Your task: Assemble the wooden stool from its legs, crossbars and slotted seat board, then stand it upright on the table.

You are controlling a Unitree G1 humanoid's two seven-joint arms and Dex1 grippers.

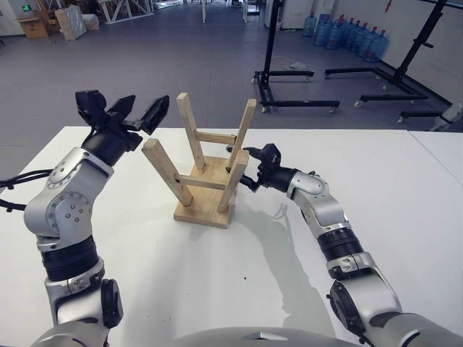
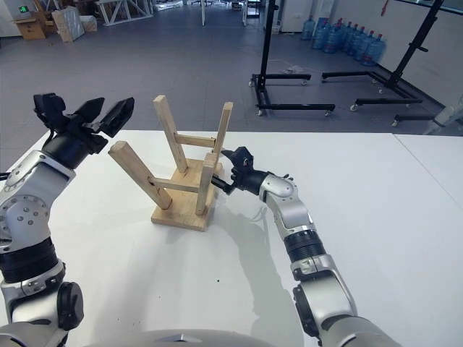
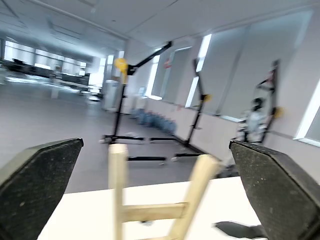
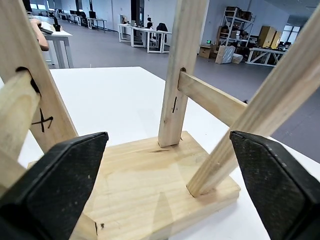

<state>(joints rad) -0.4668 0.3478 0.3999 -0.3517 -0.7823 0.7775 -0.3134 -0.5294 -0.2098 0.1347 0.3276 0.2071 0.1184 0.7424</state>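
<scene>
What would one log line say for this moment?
stool: upside down on table | left gripper: open, raised beside it | right gripper: open, at a leg

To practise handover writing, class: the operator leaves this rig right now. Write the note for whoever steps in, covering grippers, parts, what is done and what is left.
Left gripper: open, raised above the table beside the top of the stool's leaning near-left leg, holding nothing.
Right gripper: open, close to the near-right leg, not clamped on it.
Stool: upside down on the white table, seat board flat on the surface, four legs pointing up, crossbars seated between them.
Done: it looks assembled.
Left: turn it over and stand it upright on its legs.
</scene>
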